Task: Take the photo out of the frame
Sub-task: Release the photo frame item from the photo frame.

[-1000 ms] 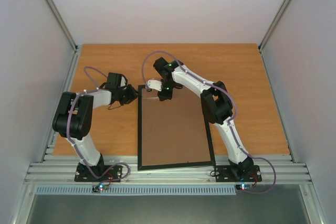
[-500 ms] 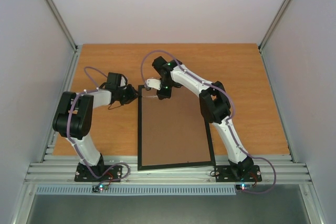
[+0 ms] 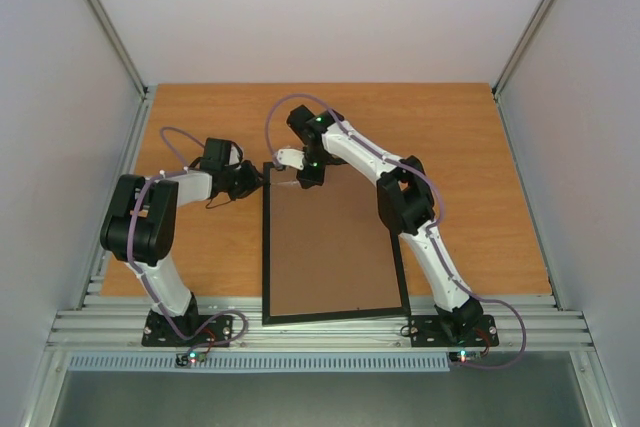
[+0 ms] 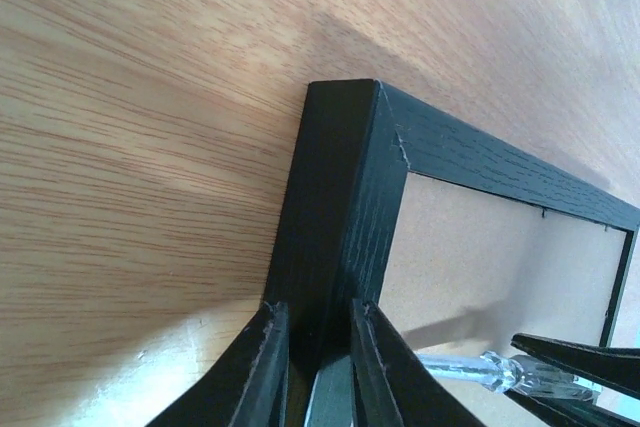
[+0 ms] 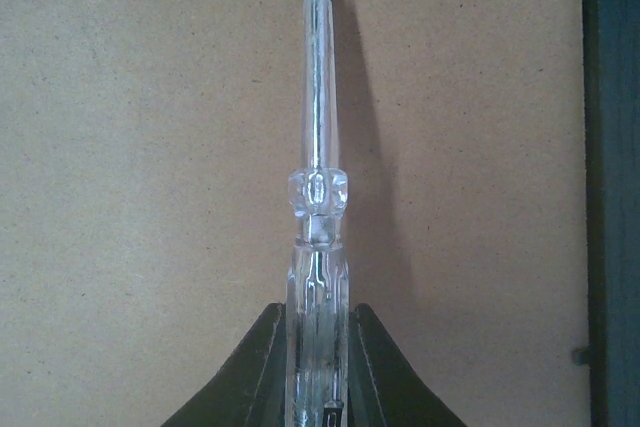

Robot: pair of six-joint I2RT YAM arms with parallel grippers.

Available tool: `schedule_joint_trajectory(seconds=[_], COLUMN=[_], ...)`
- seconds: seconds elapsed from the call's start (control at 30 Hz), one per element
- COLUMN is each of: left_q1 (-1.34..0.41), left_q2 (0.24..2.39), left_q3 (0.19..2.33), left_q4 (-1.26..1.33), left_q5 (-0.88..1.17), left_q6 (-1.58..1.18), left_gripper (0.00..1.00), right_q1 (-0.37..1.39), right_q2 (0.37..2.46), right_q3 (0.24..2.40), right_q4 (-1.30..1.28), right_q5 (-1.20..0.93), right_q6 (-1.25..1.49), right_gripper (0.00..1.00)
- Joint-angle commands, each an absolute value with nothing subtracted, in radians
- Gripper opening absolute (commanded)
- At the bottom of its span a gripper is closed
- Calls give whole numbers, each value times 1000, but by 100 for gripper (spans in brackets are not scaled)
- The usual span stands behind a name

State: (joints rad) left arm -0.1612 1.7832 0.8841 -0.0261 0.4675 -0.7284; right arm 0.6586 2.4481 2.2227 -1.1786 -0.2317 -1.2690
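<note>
The thin black rectangular frame [image 4: 335, 197] is laid face down on the grained wooden table [image 4: 120, 147], with its matte brown backing board [image 5: 150, 197] turned upward. Its open-grained corner rail is pinched between the narrowly set fingers of the left gripper [image 4: 312, 322]. A screwdriver [image 5: 317, 197] with a clear plastic handle is clamped tight in the right gripper [image 5: 318, 327], and its slim shaft is pointed across the board.
</note>
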Motion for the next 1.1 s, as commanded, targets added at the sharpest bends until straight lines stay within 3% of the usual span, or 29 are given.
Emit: schedule_joint_trajectory(seconds=[0.0,0.33,1.07], left_q1=[-163,-177,-252], left_q2=[1810,1821,1839], left_q3=[881,874,823], left_q4=[-11,41,123], left_q5=[474,475,505], left_q6=[-723,-738,-774], left_gripper=[19,16,15], right_q1=[689,736,866], right_q2=[2477,2489,2444], right_q3=[2294,2442,2514], right_q4=[-1169,-1145,-826], right_q5=[-228,-272,-214], right_q6=[-1239,-1189,-1102], right_gripper=[1,1,1])
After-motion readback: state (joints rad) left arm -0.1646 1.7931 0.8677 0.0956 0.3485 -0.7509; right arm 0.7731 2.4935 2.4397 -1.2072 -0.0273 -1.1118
